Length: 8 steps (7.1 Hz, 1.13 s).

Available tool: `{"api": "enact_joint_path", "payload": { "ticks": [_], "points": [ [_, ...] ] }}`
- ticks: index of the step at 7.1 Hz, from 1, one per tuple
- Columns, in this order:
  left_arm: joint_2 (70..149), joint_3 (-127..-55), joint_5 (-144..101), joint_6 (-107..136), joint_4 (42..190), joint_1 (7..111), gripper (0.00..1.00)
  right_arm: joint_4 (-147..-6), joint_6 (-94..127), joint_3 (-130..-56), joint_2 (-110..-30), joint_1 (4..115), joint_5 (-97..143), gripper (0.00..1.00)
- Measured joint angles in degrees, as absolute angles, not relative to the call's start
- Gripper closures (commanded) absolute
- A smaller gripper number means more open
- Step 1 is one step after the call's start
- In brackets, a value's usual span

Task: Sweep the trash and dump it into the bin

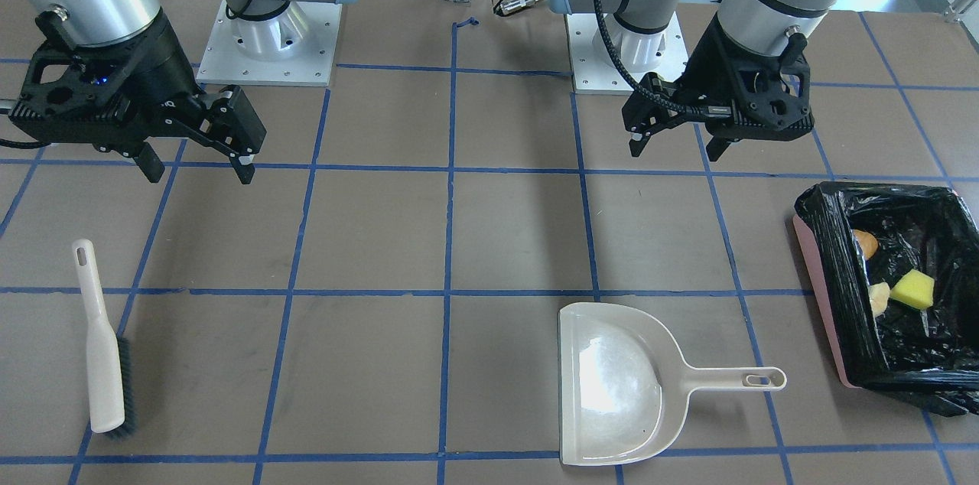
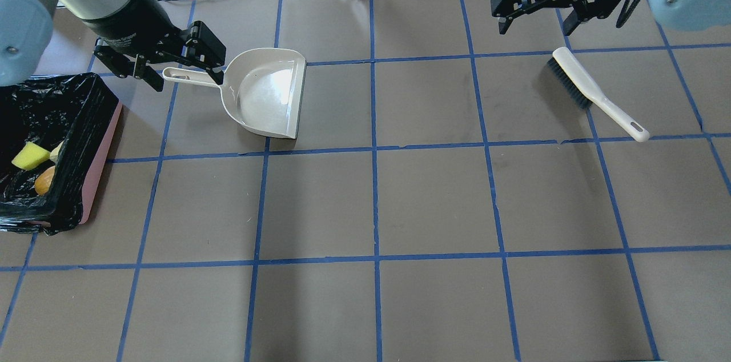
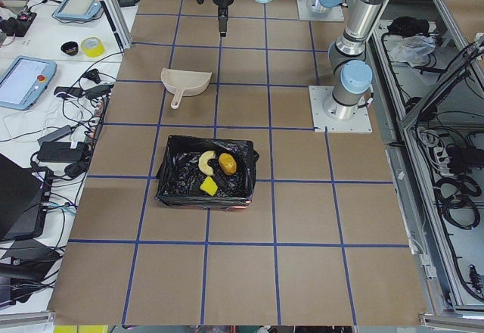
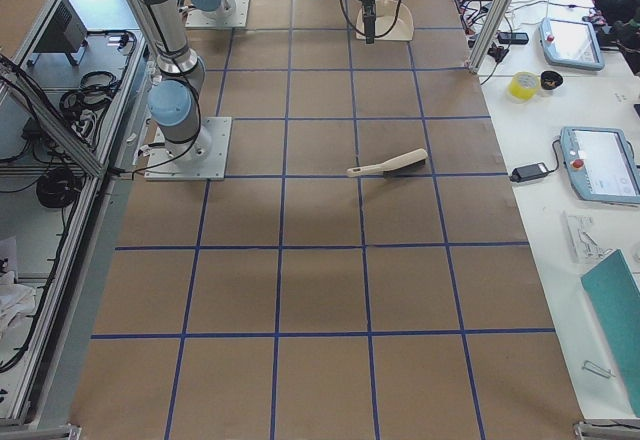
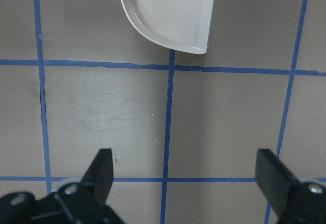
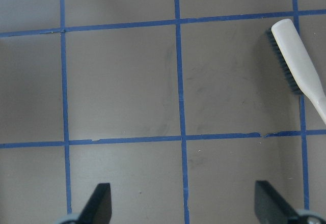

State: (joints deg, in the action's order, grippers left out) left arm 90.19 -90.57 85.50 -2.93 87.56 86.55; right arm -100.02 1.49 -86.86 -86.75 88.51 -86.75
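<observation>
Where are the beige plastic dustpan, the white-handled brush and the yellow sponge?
beige plastic dustpan (image 1: 612,385): front-facing view, scoop floor.
white-handled brush (image 1: 105,378): front-facing view, handle's wide back.
yellow sponge (image 1: 912,289): front-facing view, top face.

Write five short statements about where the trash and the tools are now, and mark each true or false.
1. The sponge lies inside the bin. True.
2. The dustpan holds trash. False: it is empty; the bread roll is in the bin.
3. The left gripper grips the dustpan's handle. False: it is open and holds nothing.
4. The brush lies on the table, apart from the right gripper. True.
5. The bin stands on the robot's right side. False: it is on its left.
</observation>
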Motion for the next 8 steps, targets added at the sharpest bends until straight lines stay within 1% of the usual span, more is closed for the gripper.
{"api": "enact_joint_path", "payload": {
  "ticks": [6, 8],
  "points": [
    [89.50, -91.29, 86.66, -0.45, 88.43, 85.32, 0.00, -100.02, 1.41, -86.92, -86.75, 88.51, -86.66, 0.00],
    [89.43, -91.38, 90.94, -0.53, 89.16, 85.49, 0.00, -100.02, 1.41, -86.92, -86.75, 88.51, -86.66, 0.00]
  ]
}}
